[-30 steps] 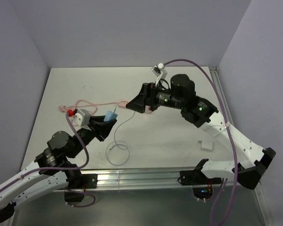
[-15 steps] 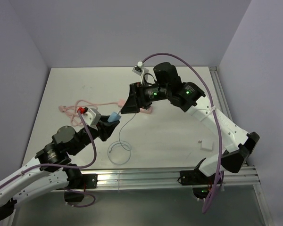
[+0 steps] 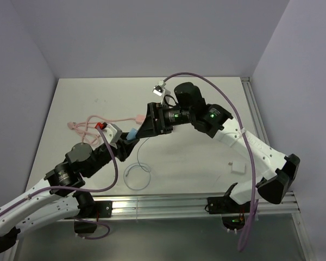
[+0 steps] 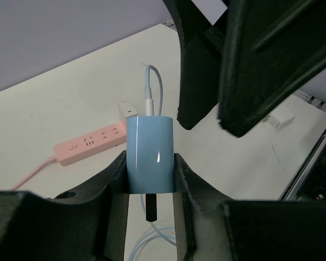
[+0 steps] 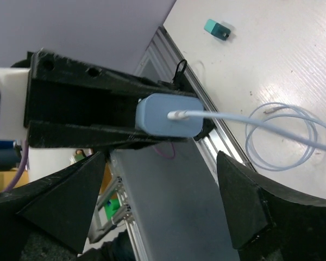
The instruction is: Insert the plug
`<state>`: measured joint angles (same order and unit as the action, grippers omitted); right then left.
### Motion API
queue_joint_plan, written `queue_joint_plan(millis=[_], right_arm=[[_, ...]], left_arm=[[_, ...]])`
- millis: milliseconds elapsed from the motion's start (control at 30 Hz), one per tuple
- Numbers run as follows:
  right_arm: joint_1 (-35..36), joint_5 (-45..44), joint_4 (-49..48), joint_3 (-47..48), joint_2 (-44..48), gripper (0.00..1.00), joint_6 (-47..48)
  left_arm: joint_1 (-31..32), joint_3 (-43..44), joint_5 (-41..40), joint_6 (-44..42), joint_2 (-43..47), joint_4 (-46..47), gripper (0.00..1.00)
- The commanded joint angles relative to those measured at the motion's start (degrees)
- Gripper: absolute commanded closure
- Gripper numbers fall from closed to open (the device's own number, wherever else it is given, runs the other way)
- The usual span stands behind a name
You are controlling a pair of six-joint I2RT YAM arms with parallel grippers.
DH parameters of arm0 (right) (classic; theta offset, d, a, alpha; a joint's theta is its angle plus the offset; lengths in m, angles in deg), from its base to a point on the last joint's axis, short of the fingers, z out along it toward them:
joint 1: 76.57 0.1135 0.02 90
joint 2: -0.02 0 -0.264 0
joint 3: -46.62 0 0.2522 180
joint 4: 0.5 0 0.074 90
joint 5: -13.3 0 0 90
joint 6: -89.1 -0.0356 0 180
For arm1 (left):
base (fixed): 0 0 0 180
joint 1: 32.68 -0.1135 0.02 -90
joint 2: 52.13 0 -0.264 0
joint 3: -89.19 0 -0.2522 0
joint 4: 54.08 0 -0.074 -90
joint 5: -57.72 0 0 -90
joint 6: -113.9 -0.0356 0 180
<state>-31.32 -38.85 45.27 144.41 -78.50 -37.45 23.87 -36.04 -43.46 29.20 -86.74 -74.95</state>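
Observation:
The plug (image 4: 149, 152) is a small light-blue block held upright, my left gripper (image 4: 149, 182) shut on its sides and a dark prong showing below. Its pale cable (image 4: 150, 87) leaves the top and falls to a loop (image 3: 137, 176) on the table. In the top view the plug (image 3: 131, 134) hangs above the table between both arms. My right gripper (image 3: 143, 129) stands open right beside it, and its wrist view has the plug (image 5: 168, 115) just beyond its spread fingertips (image 5: 244, 201). The pink power strip (image 4: 89, 145) lies flat on the table behind.
The strip's pink cord (image 3: 106, 118) curls toward the left side of the table. A small white block (image 3: 237, 167) lies at the right, and a white adapter (image 4: 127, 110) sits by the strip's end. The aluminium rail (image 3: 163, 206) runs along the near edge.
My right arm has swung left and brought its open gripper up to the plug. My left arm has carried the plug slightly right, its grip unchanged.

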Motion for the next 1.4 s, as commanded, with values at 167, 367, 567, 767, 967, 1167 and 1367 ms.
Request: queue_joint_plan(millis=[167,367,567,767,967,1167,1367], right_arm=[[0.62,-2.86,-4.06,3.33,-3.39,0.16,-4.05],[0.80,-3.31,-4.67,4.13,-5.06,0.23,-5.10],[1.33,-2.16,-5.65,4.83,-6.03,0.31,-6.07],[1.94,0.64,-6.17,4.57,-7.08,0.55,-5.90],[2.20,8.47,-7.93,3.16,-7.79,1.00,-3.44],[2.47,10.94,-9.08,2.10,-5.85,0.98,3.14],[2.38,8.39,-8.46,1.05,-4.45,1.00,2.81]], left_arm=[[-0.04,3.46,2.04,-1.17,0.42,3.07,1.00],[-0.04,3.19,2.74,-1.17,0.25,2.98,1.00],[0.05,3.55,2.92,-1.52,-0.37,2.37,1.00],[0.05,3.46,2.92,-1.70,-0.11,1.93,1.00],[0.13,3.98,2.65,-2.05,0.07,0.96,1.00],[0.13,3.72,2.92,-1.79,0.33,0.87,1.00],[0.13,3.55,3.01,-1.78,1.30,0.96,0.99]])
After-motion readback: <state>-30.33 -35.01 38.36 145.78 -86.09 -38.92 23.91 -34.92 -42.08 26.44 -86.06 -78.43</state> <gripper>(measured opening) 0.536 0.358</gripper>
